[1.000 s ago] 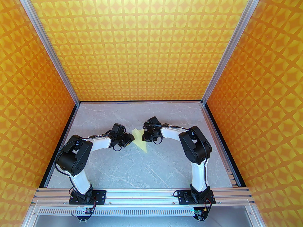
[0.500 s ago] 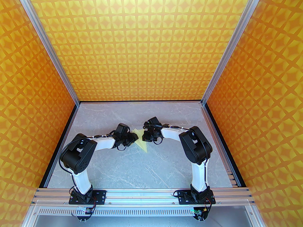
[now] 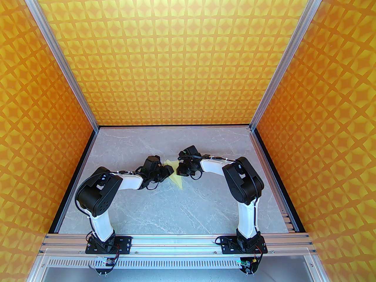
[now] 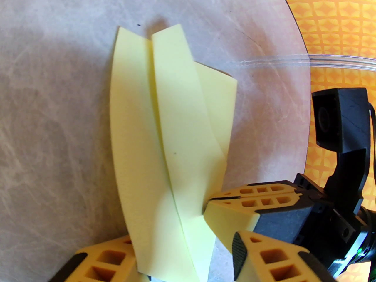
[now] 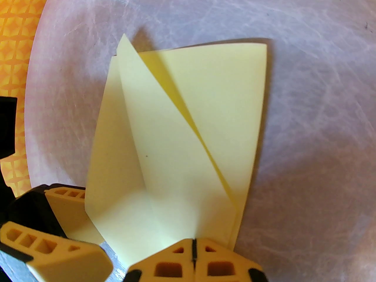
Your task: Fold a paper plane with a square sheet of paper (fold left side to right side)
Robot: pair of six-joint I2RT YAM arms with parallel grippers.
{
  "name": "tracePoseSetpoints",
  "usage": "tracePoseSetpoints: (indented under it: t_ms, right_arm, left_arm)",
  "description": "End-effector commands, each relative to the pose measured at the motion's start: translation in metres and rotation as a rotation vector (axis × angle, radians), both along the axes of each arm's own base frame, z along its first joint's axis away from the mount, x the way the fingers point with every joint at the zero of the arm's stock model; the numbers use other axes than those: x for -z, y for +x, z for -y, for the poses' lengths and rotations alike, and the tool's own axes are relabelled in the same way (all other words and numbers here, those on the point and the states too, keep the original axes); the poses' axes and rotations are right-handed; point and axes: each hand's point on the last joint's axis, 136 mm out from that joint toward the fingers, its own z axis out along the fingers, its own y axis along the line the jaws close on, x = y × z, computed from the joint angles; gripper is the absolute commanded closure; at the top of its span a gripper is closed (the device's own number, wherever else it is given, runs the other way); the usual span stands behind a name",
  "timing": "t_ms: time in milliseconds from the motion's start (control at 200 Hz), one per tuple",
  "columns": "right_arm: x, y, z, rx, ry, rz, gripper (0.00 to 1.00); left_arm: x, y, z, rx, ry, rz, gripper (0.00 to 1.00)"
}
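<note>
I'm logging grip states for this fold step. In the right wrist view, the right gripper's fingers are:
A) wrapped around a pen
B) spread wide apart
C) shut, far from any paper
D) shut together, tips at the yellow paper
D: the right gripper shows its two fingers pressed together with no gap, their tips against the folded paper.

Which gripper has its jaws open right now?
The left gripper: its fingers stand apart astride the folded yellow paper, while the right gripper is shut, tips together.
</note>
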Motion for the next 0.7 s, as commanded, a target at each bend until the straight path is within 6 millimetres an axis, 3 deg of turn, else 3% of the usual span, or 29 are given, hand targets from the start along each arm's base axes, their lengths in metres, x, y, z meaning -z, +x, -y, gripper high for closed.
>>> tracePoseSetpoints:
  t_ms: [0, 235, 460, 520, 695]
  right_arm:
    - [-0.008, -0.002, 0.006, 0.040, 0.043, -0.006, 1.00]
    - [-0.022, 0.002, 0.000, 0.055, 0.120, 0.010, 1.00]
    - [-0.055, 0.009, 0.009, 0.119, 0.194, 0.088, 0.92]
    - [-0.067, 0.010, 0.015, 0.137, 0.197, 0.117, 0.88]
    - [-0.090, 0.009, 0.043, 0.214, 0.160, 0.190, 0.74]
  left_arm:
    - [0.004, -0.007, 0.005, -0.001, -0.014, 0.010, 0.51]
    - [0.006, -0.004, 0.019, 0.020, -0.028, 0.049, 0.51]
    - [0.015, 0.004, 0.022, 0.021, -0.017, 0.061, 0.68]
    - [0.016, 0.005, 0.023, 0.027, -0.013, 0.066, 0.81]
    - [-0.003, 0.009, 0.017, 0.030, 0.012, 0.106, 0.95]
